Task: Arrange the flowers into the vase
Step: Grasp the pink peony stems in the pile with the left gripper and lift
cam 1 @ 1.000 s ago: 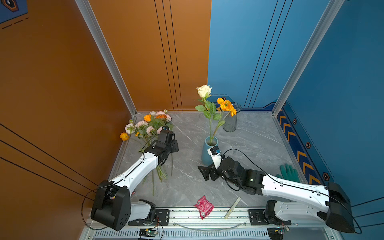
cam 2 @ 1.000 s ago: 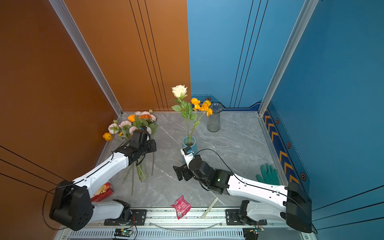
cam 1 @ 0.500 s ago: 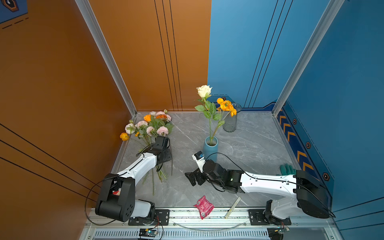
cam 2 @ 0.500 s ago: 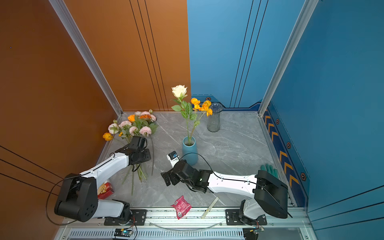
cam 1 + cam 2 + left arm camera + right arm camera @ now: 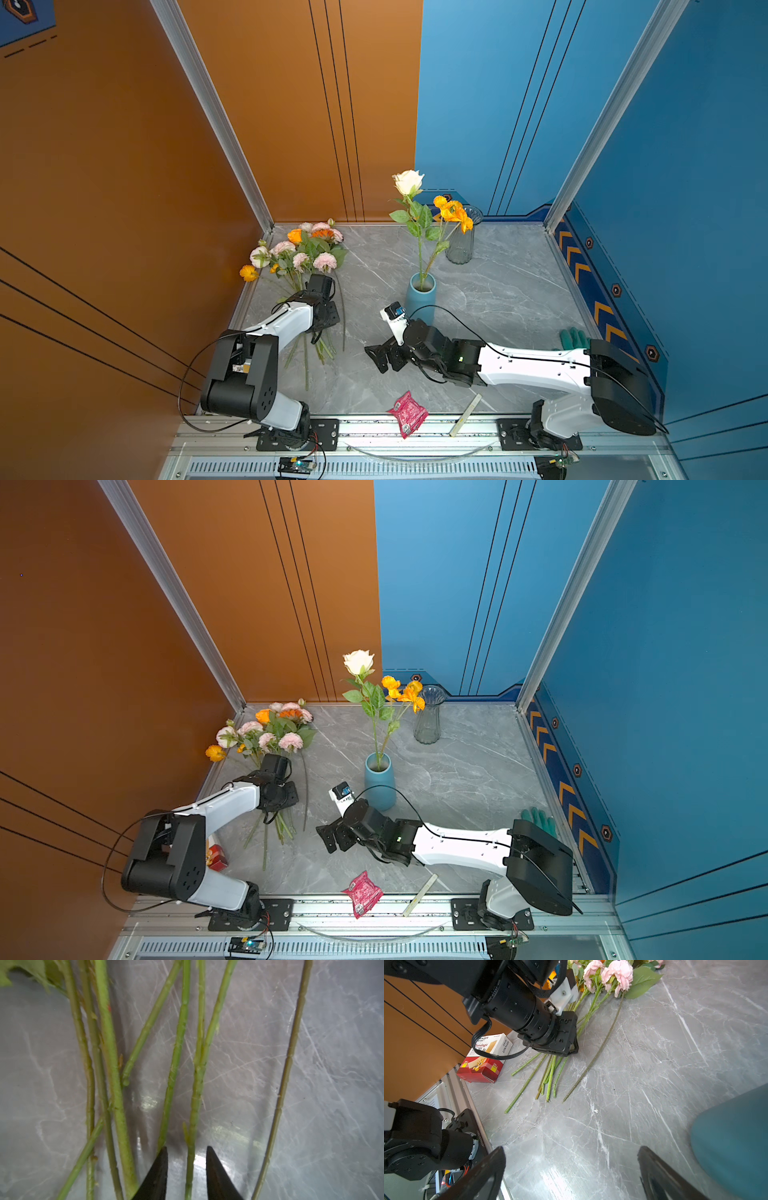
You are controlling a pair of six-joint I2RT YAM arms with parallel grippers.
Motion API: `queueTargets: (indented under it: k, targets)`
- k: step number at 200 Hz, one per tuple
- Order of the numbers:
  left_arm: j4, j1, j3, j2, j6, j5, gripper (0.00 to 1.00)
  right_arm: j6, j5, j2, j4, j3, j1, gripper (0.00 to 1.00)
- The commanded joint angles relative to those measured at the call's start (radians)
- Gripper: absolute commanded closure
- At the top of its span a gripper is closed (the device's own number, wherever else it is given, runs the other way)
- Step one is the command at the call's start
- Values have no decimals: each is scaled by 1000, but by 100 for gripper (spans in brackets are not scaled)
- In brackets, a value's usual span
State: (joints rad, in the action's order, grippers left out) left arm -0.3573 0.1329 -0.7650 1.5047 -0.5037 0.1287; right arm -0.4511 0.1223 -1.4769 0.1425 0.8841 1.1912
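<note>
The loose flowers (image 5: 299, 253) (image 5: 266, 733) lie in a bunch at the back left, pink and orange blooms toward the wall, stems toward the front. My left gripper (image 5: 328, 316) (image 5: 286, 796) is down over those stems. In the left wrist view it (image 5: 186, 1148) stands open, with one green stem (image 5: 192, 1122) running between the fingertips and a gap on each side. The blue vase (image 5: 420, 296) (image 5: 379, 783) (image 5: 733, 1142) holds a cream rose (image 5: 409, 181) and an orange flower (image 5: 451, 210). My right gripper (image 5: 382, 357) (image 5: 332, 837) (image 5: 571, 1148) is wide open and empty, well above the table left of the vase.
A clear glass vase (image 5: 460, 241) (image 5: 428, 721) stands behind the blue one. A red bandage box (image 5: 488, 1057) (image 5: 217, 856) sits under the left arm. A pink packet (image 5: 407, 412) and a pale stick (image 5: 465, 414) lie at the front edge. A green glove (image 5: 573, 337) is at the right.
My left gripper has drawn back from the blooms toward the front along the stems. My right gripper has swung left, away from the blue vase, still wide open.
</note>
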Motion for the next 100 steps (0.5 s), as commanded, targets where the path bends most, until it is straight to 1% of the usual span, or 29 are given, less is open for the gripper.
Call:
queueTargets:
  k: [1, 26, 45, 55, 86, 100]
  targets:
    - [29, -7, 22, 15, -12, -26, 70, -18, -16, -7, 0, 26, 2, 0]
    - [39, -6, 29, 21, -13, -37, 75, -18, -15, -6, -3, 28, 1, 0]
    - [46, -8, 39, 16, -14, -45, 81, -18, -18, -9, -5, 29, 1, 0]
    - [46, -7, 42, 10, -15, -51, 86, -18, -20, -11, -5, 30, 1, 0]
    - [33, -9, 57, -67, -18, -70, 100, -20, -20, -14, -6, 32, 1, 0]
    - [2, -12, 52, -123, -19, -79, 100, -20, -19, -14, -5, 32, 1, 0]
